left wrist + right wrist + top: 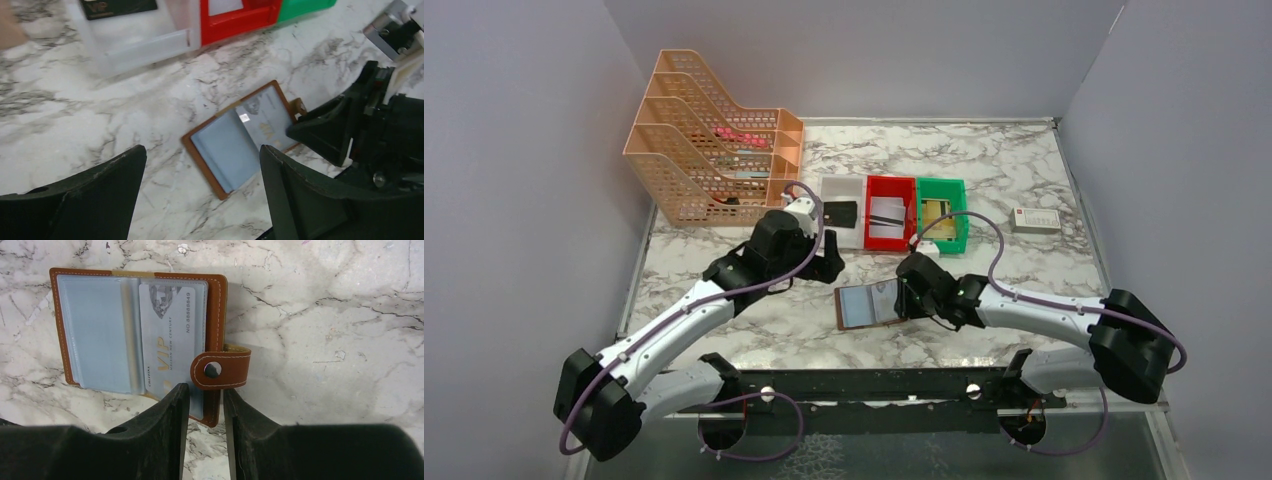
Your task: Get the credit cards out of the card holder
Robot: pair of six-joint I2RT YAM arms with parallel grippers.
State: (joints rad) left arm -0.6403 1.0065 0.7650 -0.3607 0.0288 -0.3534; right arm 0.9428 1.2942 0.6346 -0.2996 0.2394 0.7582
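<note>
The brown card holder (867,306) lies open on the marble between the arms. Its left sleeve (95,332) shows plain pale blue. The right sleeve holds a grey credit card (167,340) marked VIP, and the closing tab (220,370) is folded over the right edge. My right gripper (206,395) stands over the holder's near right corner, jaws a narrow gap apart and nothing pinched. My left gripper (202,160) hovers wide open above the holder's (235,145) left corner, holding nothing. In the left wrist view the right gripper (330,135) sits at the holder's right side.
Behind the holder stand a white bin (836,238) with a black card (841,212), a red bin (871,215) with cards and a green bin (960,215) with a gold card (936,212). A small white box (1036,220) lies far right. An orange mesh rack (709,165) fills the back left.
</note>
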